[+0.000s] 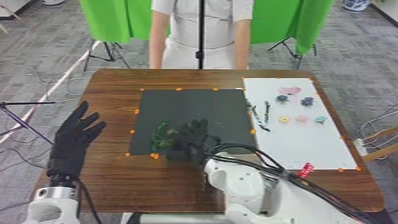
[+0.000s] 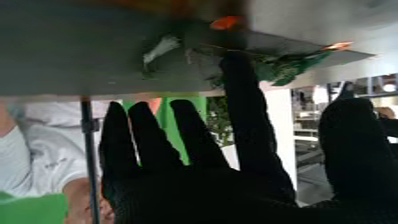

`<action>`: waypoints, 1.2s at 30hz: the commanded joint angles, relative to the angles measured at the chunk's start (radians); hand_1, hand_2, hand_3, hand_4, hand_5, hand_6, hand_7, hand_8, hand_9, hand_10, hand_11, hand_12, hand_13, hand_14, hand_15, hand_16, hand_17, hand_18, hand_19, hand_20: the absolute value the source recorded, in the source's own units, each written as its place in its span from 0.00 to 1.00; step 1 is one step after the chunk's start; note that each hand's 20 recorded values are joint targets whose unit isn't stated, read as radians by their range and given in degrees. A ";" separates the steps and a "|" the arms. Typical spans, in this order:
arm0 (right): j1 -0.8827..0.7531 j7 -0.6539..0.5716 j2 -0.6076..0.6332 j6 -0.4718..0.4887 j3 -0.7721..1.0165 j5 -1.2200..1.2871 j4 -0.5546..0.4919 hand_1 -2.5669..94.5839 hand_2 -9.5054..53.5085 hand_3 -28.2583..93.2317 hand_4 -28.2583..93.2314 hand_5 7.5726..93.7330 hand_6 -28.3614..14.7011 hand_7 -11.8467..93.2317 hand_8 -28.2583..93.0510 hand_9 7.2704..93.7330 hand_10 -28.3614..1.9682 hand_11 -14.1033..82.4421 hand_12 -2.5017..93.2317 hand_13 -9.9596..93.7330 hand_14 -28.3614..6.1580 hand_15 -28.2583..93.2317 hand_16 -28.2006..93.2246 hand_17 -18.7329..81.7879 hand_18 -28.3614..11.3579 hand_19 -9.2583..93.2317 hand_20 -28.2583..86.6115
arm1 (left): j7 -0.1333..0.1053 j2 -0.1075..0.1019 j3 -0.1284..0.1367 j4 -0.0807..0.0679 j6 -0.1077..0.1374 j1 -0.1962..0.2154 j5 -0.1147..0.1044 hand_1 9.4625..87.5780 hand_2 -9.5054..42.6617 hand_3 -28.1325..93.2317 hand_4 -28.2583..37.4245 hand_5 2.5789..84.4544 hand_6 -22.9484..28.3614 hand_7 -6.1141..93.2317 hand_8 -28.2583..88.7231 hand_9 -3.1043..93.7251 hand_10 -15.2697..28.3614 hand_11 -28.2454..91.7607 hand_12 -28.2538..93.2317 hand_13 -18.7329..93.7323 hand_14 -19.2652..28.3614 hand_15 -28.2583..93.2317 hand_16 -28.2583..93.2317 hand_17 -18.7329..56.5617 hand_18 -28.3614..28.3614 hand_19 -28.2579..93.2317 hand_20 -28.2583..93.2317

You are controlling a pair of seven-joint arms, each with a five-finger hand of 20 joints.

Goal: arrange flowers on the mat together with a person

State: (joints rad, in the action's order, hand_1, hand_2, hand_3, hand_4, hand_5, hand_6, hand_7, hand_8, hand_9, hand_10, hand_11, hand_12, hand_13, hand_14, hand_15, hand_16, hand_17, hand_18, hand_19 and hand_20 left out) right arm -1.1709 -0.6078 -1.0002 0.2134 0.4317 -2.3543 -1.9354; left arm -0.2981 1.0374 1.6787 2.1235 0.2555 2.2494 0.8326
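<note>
the arrangement looked to be at an early stage. on the dark mat (image 1: 200,100), a green leafy sprig (image 1: 161,136) lay near the robot's edge, toward the left corner, and a paler sprig lay there beside it. the right hand (image 1: 194,136) was over the same near part of that mat, just beside the sprigs; its fingers were straight and the thumb stood apart from them, so it was released, with nothing in its grasp. the left hand (image 1: 69,137) was by the table's left side, well apart from the flowers, its fingers loosely spread and empty.

most of the work was left, judging by what remained on the white mat (image 1: 315,150). a large pink flower (image 1: 290,90) lay at its far end, with two dark blue flowers (image 1: 307,101) just nearer. below them a row held a yellow flower (image 1: 284,119), a small pink flower (image 1: 301,119) and a pale blue flower (image 1: 321,120). two slender stems (image 1: 266,111) lay by the border between the mats; whether the outer one touched the dark mat could not be told. no blossom was on the dark mat yet. the stems probably had to come next, to build out from the sprigs, and the six blossoms after them.
</note>
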 commanded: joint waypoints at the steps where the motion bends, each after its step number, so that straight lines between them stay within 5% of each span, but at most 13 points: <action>1: 0.034 -0.075 -0.021 -0.035 0.005 0.020 0.022 0.17 0.48 0.69 0.06 0.50 0.64 0.20 0.15 0.21 0.21 0.16 0.22 0.21 0.11 0.34 0.51 0.09 0.00 0.54 0.44 | 0.011 0.017 -0.007 -0.006 -0.013 0.004 0.006 0.17 0.28 0.87 0.01 0.32 0.48 0.17 0.16 0.34 0.69 0.36 0.32 0.38 0.84 0.50 0.20 0.12 0.94 0.64 0.28; 10: 0.042 -0.135 -0.042 -0.055 -0.014 0.007 0.043 0.16 0.48 0.70 0.07 0.51 0.62 0.20 0.15 0.21 0.16 0.17 0.21 0.20 0.06 0.36 0.49 0.09 0.00 0.56 0.45 | 0.009 0.016 -0.013 -0.009 -0.007 0.000 0.005 0.17 0.29 0.87 0.01 0.32 0.49 0.17 0.16 0.34 0.69 0.36 0.32 0.38 0.84 0.50 0.20 0.12 0.94 0.65 0.28; 20: -0.055 -0.024 -0.064 -0.097 0.121 0.130 -0.046 0.16 0.47 0.72 0.06 0.51 0.65 0.21 0.14 0.24 0.14 0.19 0.20 0.22 0.02 0.39 0.46 0.10 0.00 0.55 0.46 | 0.024 0.028 -0.004 -0.005 -0.012 0.012 0.011 0.17 0.29 0.87 0.02 0.32 0.49 0.17 0.16 0.34 0.69 0.36 0.32 0.38 0.84 0.50 0.20 0.12 0.94 0.65 0.28; 27: -0.104 -0.018 -0.064 -0.104 0.198 0.231 -0.097 0.16 0.47 0.73 0.05 0.49 0.67 0.21 0.14 0.26 0.14 0.20 0.19 0.24 0.01 0.40 0.45 0.11 0.00 0.54 0.47 | 0.029 0.045 0.016 0.010 -0.008 0.050 0.011 0.17 0.29 0.87 0.02 0.32 0.49 0.17 0.16 0.34 0.69 0.36 0.32 0.38 0.84 0.50 0.20 0.12 0.94 0.65 0.28; 32: -0.169 0.013 -0.050 -0.098 0.321 0.380 -0.152 0.17 0.45 0.73 0.05 0.51 0.68 0.21 0.14 0.29 0.14 0.21 0.18 0.27 0.01 0.42 0.43 0.12 0.00 0.54 0.48 | 0.000 0.046 0.008 0.012 0.007 0.065 0.001 0.17 0.29 0.87 0.02 0.32 0.49 0.17 0.16 0.34 0.69 0.36 0.32 0.38 0.84 0.50 0.20 0.12 0.94 0.65 0.28; 36: -0.313 0.071 -0.024 -0.092 0.559 0.781 -0.209 0.17 0.45 0.74 0.05 0.45 0.66 0.21 0.15 0.31 0.14 0.22 0.18 0.30 0.03 0.43 0.42 0.14 0.00 0.54 0.47 | -0.030 0.035 0.007 0.021 0.005 0.089 0.002 0.17 0.28 0.87 0.02 0.32 0.49 0.17 0.16 0.34 0.69 0.36 0.32 0.38 0.84 0.50 0.20 0.12 0.94 0.65 0.28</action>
State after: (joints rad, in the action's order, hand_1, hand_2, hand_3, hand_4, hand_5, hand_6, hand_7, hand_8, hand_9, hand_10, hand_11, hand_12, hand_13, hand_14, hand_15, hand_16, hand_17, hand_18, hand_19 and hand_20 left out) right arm -1.3276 -0.6196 -1.0695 0.1197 0.7392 -1.9927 -2.0657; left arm -0.2883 1.0727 1.6925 2.1332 0.2554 2.2942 0.8373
